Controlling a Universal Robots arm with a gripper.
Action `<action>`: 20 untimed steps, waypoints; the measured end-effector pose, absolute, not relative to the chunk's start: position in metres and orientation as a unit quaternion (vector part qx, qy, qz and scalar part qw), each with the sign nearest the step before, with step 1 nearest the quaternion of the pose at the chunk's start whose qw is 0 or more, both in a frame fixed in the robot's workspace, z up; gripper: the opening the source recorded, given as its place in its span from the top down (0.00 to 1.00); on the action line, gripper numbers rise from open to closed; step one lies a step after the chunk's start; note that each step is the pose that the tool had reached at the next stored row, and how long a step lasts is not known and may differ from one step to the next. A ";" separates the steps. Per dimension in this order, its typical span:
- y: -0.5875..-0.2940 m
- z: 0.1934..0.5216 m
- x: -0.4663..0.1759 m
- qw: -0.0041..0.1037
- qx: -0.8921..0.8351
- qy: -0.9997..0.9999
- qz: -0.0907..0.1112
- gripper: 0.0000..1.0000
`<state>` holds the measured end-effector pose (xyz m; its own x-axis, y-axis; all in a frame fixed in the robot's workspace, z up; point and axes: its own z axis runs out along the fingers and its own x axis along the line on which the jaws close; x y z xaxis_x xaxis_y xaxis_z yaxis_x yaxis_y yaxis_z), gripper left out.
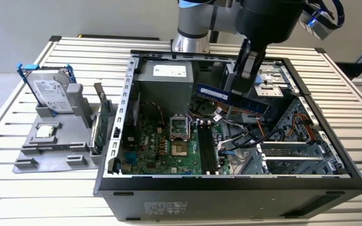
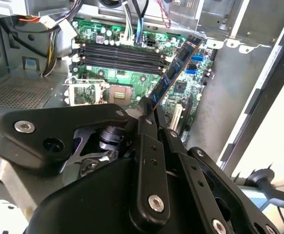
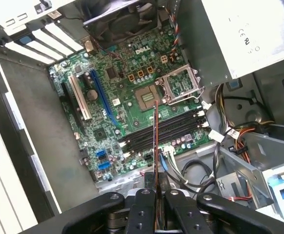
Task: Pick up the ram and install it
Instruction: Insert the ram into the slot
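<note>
The ram is a long blue stick held level above the open computer case, over the motherboard's right half in the exterior view. My gripper is shut on it near its middle. In the second wrist view the ram juts out from the gripper over the black memory slots. The first wrist view shows the ram edge-on, rising from the gripper and crossing the memory slots at an angle. The stick hangs well above the slots, not touching them.
A grey fixture left of the case carries a silver hard drive in a blue bracket, a processor chip and a green expansion card. Inside the case are the power supply, loose cables and drive bays.
</note>
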<state>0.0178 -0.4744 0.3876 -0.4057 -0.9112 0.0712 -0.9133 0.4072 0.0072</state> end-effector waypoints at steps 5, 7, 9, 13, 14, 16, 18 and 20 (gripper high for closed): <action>-0.474 0.388 0.018 0.032 0.533 -0.845 0.016 1.00; -0.474 0.388 0.018 0.032 0.529 -0.848 0.016 1.00; -0.474 0.388 0.018 0.032 0.525 -0.850 0.016 1.00; -0.474 0.388 0.018 0.032 0.516 -0.856 0.015 1.00; -0.474 0.388 0.018 0.032 0.514 -0.857 0.015 1.00; -0.474 0.388 0.018 0.032 0.509 -0.860 0.015 1.00; -0.474 0.388 0.018 0.033 0.505 -0.862 0.015 1.00; -0.474 0.388 0.018 0.033 0.501 -0.865 0.015 1.00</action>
<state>0.0179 -0.4743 0.3876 -0.4965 -0.8651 0.0712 -0.8670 0.4982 0.0072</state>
